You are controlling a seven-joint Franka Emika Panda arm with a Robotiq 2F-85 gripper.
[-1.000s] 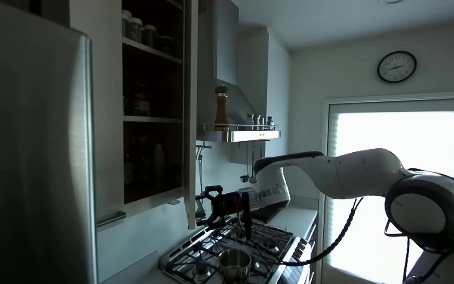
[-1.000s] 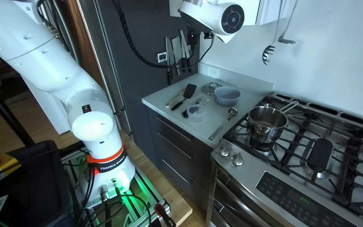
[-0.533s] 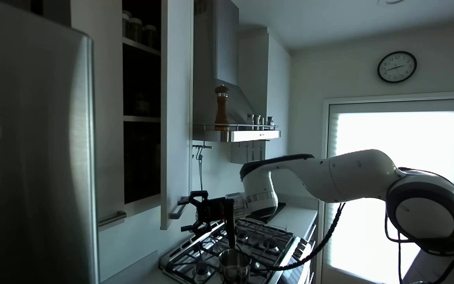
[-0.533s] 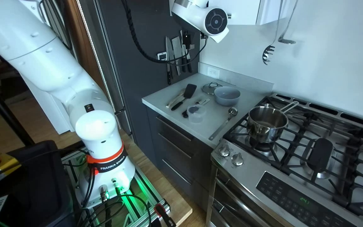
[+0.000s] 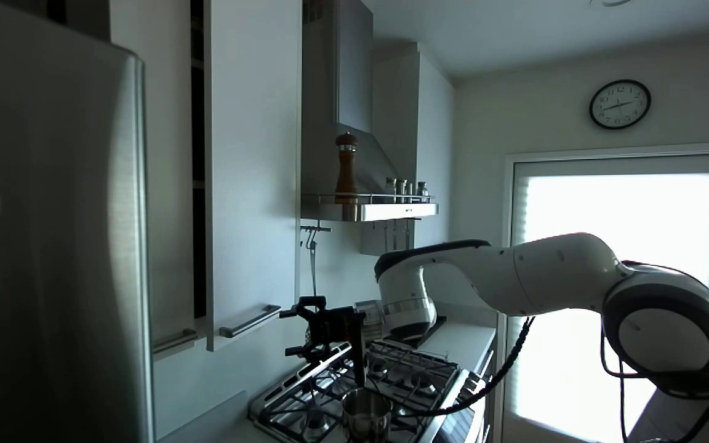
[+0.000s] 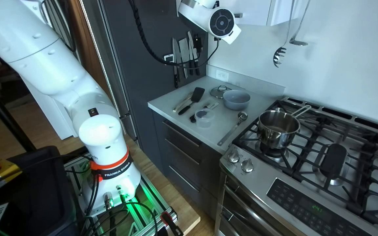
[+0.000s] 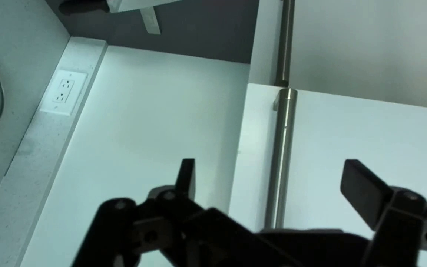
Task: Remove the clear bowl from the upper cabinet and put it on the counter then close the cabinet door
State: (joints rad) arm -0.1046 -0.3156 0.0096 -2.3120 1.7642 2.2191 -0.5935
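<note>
The gripper [image 7: 274, 178] is spread wide, its fingers [image 7: 365, 193] well apart, and nothing is held between them. In the wrist view a handle [image 7: 282, 159] runs through the space between the fingers; I cannot tell whether any part of the gripper touches it. In an exterior view the gripper is just beside the end of that handle nearer the hood [image 5: 354, 86], low down on the door [image 5: 253, 160].

The door is nearly closed: a narrow dark slit, crossed by pale shelf edges, shows the inside of the cabinet [image 5: 200, 326]. What stands in there is too dark to make out. The arm [image 5: 551, 271] is raised higher than the stove [image 6: 258, 177].

Below, the clear bowl [image 6: 204, 118] stands upright on the counter [image 6: 162, 103]. Near it are a black turner [image 6: 197, 95], a glass lid [image 6: 220, 92], a blue-grey bowl [image 6: 236, 100] and a long spoon [image 6: 230, 131]. A steel pot [image 6: 278, 131] sits on the stove at the counter end. Knives [image 6: 184, 49] hang against a dark panel [image 6: 143, 85]. Farther off, a pepper mill [image 5: 346, 169] stands on the hood, and a clock [image 5: 620, 104] hangs on the wall.
</note>
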